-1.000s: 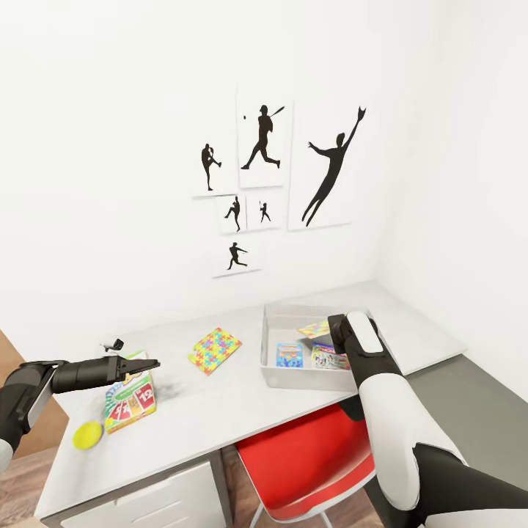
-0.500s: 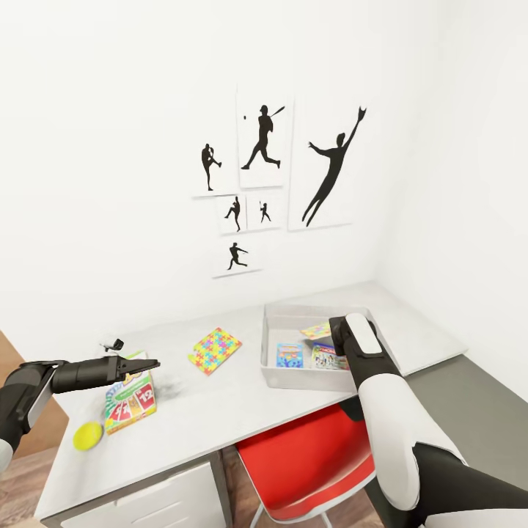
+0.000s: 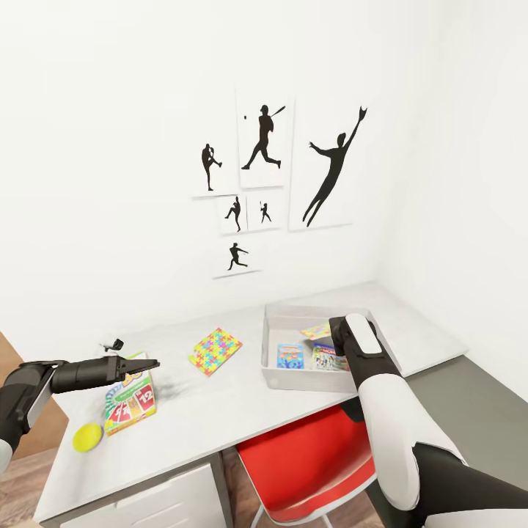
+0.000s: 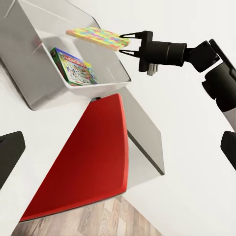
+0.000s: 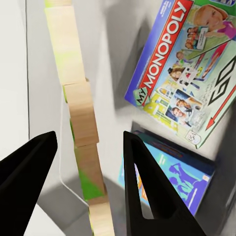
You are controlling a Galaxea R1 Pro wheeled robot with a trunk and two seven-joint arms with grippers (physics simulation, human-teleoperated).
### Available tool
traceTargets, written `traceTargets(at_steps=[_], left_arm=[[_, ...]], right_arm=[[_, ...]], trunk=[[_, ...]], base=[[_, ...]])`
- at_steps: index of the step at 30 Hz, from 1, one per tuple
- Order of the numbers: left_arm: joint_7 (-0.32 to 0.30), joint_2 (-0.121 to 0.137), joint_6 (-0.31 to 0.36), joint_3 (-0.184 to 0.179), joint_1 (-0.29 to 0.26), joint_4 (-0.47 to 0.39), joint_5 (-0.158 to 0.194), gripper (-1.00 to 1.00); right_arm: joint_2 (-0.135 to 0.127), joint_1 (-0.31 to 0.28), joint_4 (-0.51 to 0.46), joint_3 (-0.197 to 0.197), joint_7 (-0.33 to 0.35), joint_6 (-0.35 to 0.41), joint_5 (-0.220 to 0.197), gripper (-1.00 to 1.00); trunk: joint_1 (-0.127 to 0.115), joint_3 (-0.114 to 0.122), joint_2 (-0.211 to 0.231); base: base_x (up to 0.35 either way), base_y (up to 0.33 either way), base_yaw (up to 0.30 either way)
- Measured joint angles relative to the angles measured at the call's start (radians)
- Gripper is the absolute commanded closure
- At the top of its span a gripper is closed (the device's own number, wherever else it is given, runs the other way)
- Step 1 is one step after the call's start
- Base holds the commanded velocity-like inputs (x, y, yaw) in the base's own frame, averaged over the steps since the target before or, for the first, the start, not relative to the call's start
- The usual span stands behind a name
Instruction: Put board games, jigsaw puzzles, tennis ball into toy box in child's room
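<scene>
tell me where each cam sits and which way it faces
Head: high on the robot, looking down over the table, toy box and wall prints; both arms show.
Left wrist: by the left gripper, looking across at the right gripper open around a puzzle over the toy box.
Right wrist: looking down into the toy box past its black fingers at the Monopoly box.
All three share the toy box.

My black two-finger right pincer [image 4: 123, 42] is open around a flat jigsaw slab [image 4: 97, 38] patterned in yellow, pink, green and blue, its underside plain tan. In the shallow light grey bin [image 3: 282, 378] lie a picture-fronted box lettered "MONOPOLY" in red and white [image 5: 186, 69] and a blue and purple box [image 5: 173, 178]. On the pale grey-white desk top [image 3: 220, 411] are a second multicoloured puzzle square [image 3: 214, 350], a green game box with red panels [image 3: 130, 400] and a yellow-green ball [image 3: 86, 437].
</scene>
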Motion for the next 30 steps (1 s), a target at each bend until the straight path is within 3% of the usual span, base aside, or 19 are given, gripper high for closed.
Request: traceTargets(at_steps=[22, 25, 30], left_arm=[[0.000, 0.000, 0.000, 0.001, 0.000, 0.000, 0.000, -1.00], [0.000, 0.001, 0.000, 0.001, 0.000, 0.000, 0.000, -1.00], [0.000, 0.010, 0.000, 0.001, 0.000, 0.001, 0.001, -1.00]], right_arm=[[0.000, 0.004, -0.008, 0.003, 0.013, 0.021, -0.006, -1.00], [-0.002, 0.010, -0.023, 0.004, 0.014, 0.057, -0.008, -1.00], [-0.020, 0.015, -0.116, 0.004, 0.049, 0.198, -0.005, -1.00]], trunk=[[0.000, 0.000, 0.000], [0.000, 0.000, 0.000], [0.000, 0.000, 0.000]], base=[[0.000, 0.000, 0.000], [0.000, 0.000, 0.000], [0.000, 0.000, 0.000]])
